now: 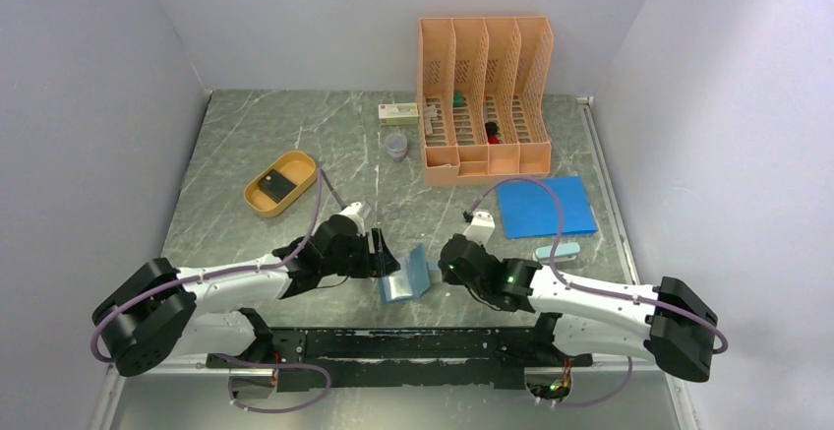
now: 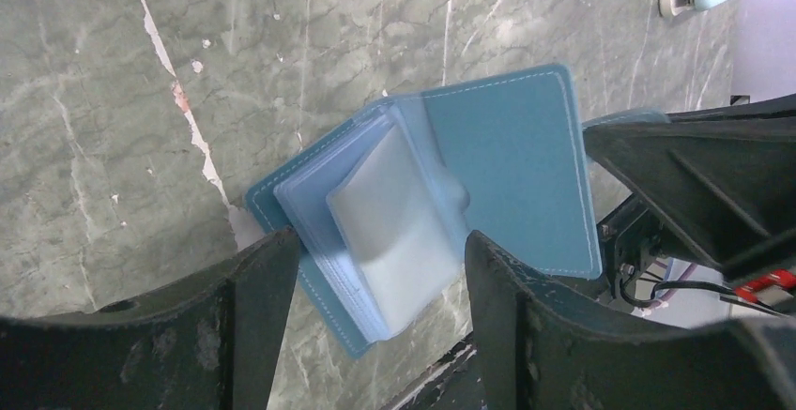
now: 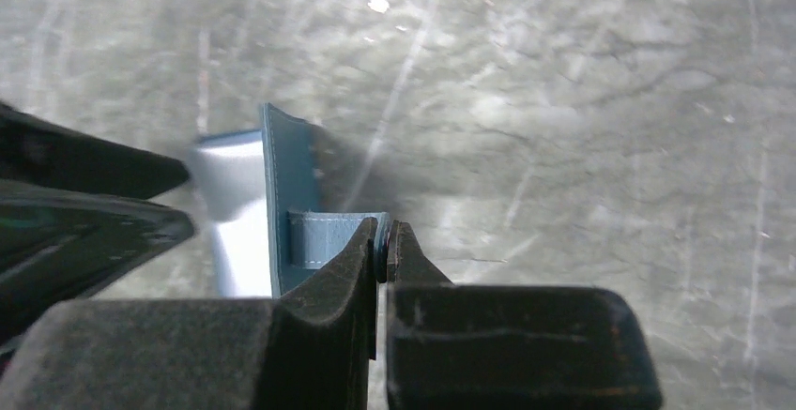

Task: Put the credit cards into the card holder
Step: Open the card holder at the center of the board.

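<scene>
Card holder: I see the teal card holder [image 1: 408,277] on the marble table [image 1: 236,135], near the front edge, between my two grippers. It is open like a book, with one cover lying low and the other raised, so it makes a V from above.
Clear pockets: In the left wrist view the clear inner pockets [image 2: 399,232] fan out from the spine over the card holder [image 2: 512,161]. I cannot tell whether any of them holds a card.
Snap tab: The snap tab [image 3: 324,236] sticks out from the raised cover, which the right wrist view shows edge-on and upright [image 3: 282,185].
Right gripper: The right gripper [image 3: 383,241] is clenched on the snap tab, its fingertips pressed together on the tab's end. From above it sits just right of the card holder [image 1: 445,258].
Left gripper: The left gripper [image 2: 375,265] is released, its fingers spread wide with the pockets between them. I cannot tell whether a fingertip touches the leather. From above it sits just left of the card holder [image 1: 379,253].
Credit card: One dark credit card [image 1: 278,186] lies in the orange tray [image 1: 258,201], well apart to the left rear.
Farther out: A blue sheet [image 1: 546,206] lies right of centre, with a small pale-blue object [image 1: 556,251] just in front of it. An orange file rack [image 1: 487,105] stands at the back.
</scene>
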Controlling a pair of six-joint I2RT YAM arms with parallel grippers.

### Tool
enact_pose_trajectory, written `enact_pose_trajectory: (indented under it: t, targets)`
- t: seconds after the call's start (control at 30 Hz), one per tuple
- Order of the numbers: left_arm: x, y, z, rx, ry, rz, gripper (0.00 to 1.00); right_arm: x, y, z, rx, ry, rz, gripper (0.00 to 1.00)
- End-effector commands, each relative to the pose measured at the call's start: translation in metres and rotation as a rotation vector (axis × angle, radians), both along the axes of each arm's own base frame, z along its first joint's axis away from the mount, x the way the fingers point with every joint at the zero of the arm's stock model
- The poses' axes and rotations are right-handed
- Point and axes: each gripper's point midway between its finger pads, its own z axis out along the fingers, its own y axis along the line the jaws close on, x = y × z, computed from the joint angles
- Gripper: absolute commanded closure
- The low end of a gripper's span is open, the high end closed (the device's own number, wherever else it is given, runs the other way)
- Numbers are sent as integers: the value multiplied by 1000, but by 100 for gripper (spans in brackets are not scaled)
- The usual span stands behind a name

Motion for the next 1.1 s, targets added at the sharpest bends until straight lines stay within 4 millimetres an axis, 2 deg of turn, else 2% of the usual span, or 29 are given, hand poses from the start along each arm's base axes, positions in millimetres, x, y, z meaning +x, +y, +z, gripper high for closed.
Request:
enact_pose_trajectory:
  t: [0.0, 0.2, 0.47, 0.63, 0.8, 0.9, 1.07]
  targets:
    - [8, -9, 7, -24, -26, 7, 31, -7, -33, -34, -126, 64, -90, 100]
    - [10, -15, 9, -33, -24, -3, 31, -11, -49, -51, -188, 109, -128, 100]
    - [14, -23, 48, -121, -83, -9, 30, -11, -54, -60, -197, 121, -127, 100]
    - [11, -39, 76, -218, -104, -60, 30, -11, -53, -62, -190, 122, -121, 100]
    - [10, -52, 76, -238, -88, -96, 31, -11, -50, -61, -181, 121, -110, 100]
    - [10, -53, 72, -221, -84, -92, 31, -11, -48, -58, -182, 120, -102, 94]
    - [10, -54, 74, -225, -87, -96, 31, -9, -46, -48, -169, 101, -89, 76]
